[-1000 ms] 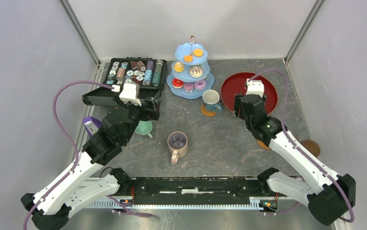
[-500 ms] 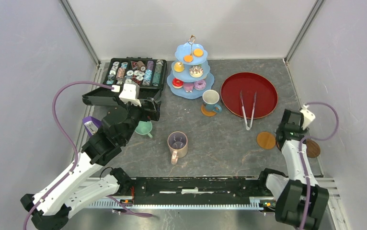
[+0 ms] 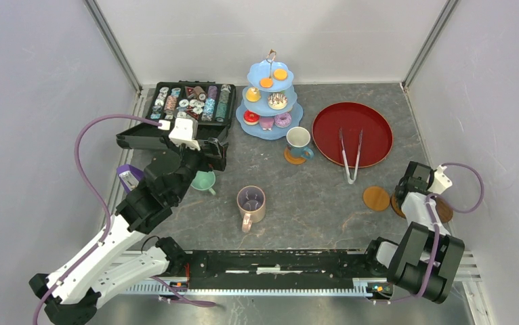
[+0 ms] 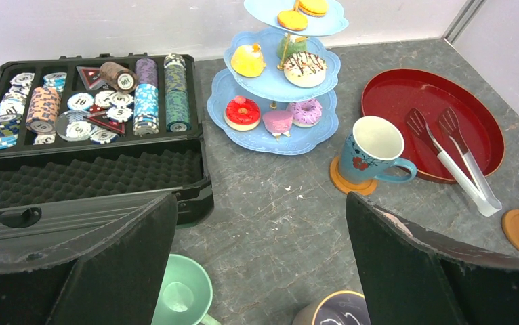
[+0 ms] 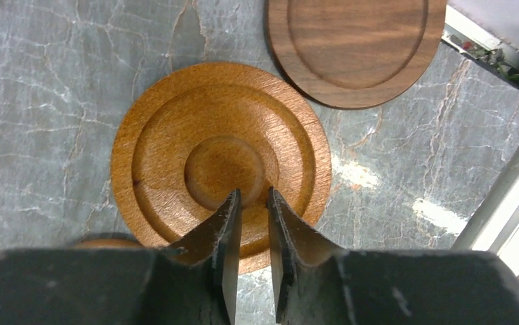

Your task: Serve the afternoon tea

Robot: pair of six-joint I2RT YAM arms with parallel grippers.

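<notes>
Reaching for a coaster [image 5: 219, 162]
Right gripper [image 5: 251, 196], jaws almost together and empty, hangs over the coaster at 4 o'clock on the table [image 3: 311, 196]. Next it probably slides it left. Left gripper [image 4: 260, 203] gapes wide.

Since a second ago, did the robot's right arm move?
Yes. The right gripper swung away from the red tray, back toward the near right corner, over an orange coaster.

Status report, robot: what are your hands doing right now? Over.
Left gripper open, empty, near mint mug. Right gripper nearly shut above orange coaster. Nothing between.
</notes>
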